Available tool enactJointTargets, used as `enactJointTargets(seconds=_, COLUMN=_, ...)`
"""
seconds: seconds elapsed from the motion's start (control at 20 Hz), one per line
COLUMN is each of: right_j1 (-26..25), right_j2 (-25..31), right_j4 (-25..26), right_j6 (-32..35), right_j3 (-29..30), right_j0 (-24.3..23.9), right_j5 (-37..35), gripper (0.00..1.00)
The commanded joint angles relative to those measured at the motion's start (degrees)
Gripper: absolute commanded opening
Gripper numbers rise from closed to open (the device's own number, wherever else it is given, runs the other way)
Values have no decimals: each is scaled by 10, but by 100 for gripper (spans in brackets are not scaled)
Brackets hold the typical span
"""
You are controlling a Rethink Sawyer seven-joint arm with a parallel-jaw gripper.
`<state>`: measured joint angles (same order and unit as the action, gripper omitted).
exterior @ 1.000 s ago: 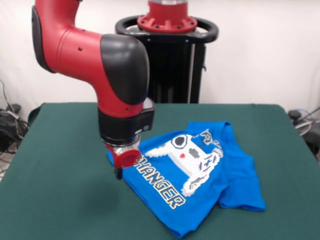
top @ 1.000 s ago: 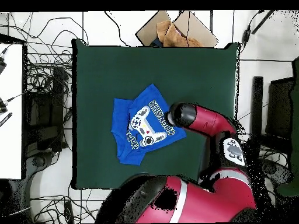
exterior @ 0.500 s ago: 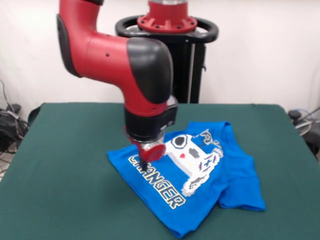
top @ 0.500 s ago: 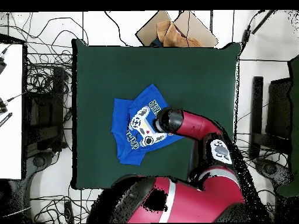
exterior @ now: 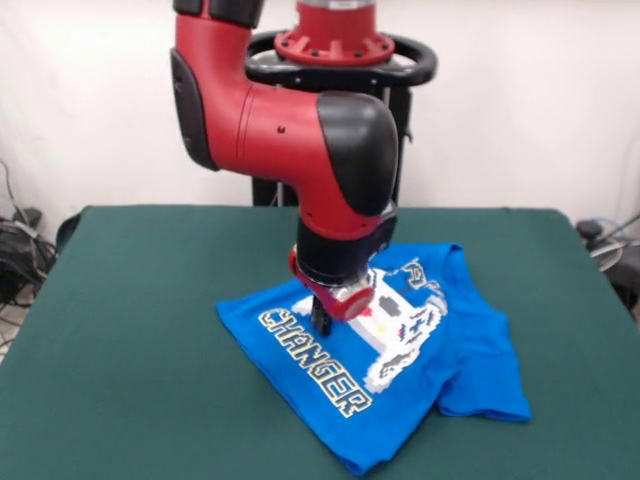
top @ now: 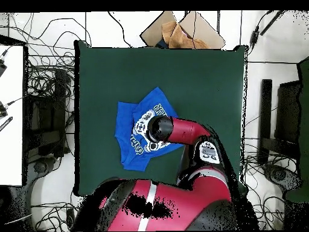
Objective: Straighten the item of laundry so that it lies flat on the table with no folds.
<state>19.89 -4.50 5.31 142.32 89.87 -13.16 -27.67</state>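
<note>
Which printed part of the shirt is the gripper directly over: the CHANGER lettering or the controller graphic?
The controller graphic: the gripper hangs over it, beside the CHANGER lettering on the T-shirt.

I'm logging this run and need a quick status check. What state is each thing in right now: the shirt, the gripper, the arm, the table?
T-shirt: print side up on the table, not flat; one side is folded over and creased.
Gripper: low over the shirt's print; open or shut cannot be told.
Arm: reaching down over the shirt's middle.
Table: green cloth, bearing the shirt.
</note>
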Motion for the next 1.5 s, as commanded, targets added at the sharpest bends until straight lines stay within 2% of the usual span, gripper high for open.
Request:
enactJointTargets(seconds=0.05, right_j1=-77, right_j2=-18, right_j4=31, right_j6=19, right_j3=-51, right_j0=20, right_j5=-8, gripper=0)
enactJointTargets(seconds=0.2, right_j1=-119, right_j2=-84, right_j4=35, right_j6=76, right_j3=-107, right_j0=68, right_j5=8, gripper=0)
enactJointTargets(seconds=0.4, right_j1=-133, right_j2=-105, right_j4=30, right_j6=84, right_j3=-124, right_j0=82, right_j5=10, gripper=0)
enactJointTargets(seconds=0.45, right_j1=-146, right_j2=-108, right_j4=19, right_j6=87, right_j3=-147, right_j0=80, right_j5=5, gripper=0)
enactJointTargets(seconds=0.65, right_j1=-149, right_j2=-139, right_j4=23, right_j6=101, right_j3=-151, right_j0=103, right_j5=7, gripper=0)
enactJointTargets(seconds=0.9, right_j1=-140, right_j2=-135, right_j4=16, right_j6=81, right_j3=-137, right_j0=94, right_j5=16, gripper=0)
enactJointTargets(seconds=1.05, right_j1=-155, right_j2=-173, right_j4=28, right_j6=95, right_j3=-153, right_j0=118, right_j5=16, gripper=0)
enactJointTargets(seconds=1.15, right_j1=-139, right_j2=-131, right_j4=16, right_j6=65, right_j3=-129, right_j0=78, right_j5=45, gripper=0)
enactJointTargets(seconds=1.4, right_j1=-178, right_j2=-194, right_j4=36, right_j6=94, right_j3=-165, right_j0=98, right_j5=61, gripper=0)
enactJointTargets(seconds=1.5, right_j1=-167, right_j2=-157, right_j4=17, right_j6=65, right_j3=-158, right_j0=70, right_j5=43, gripper=0)
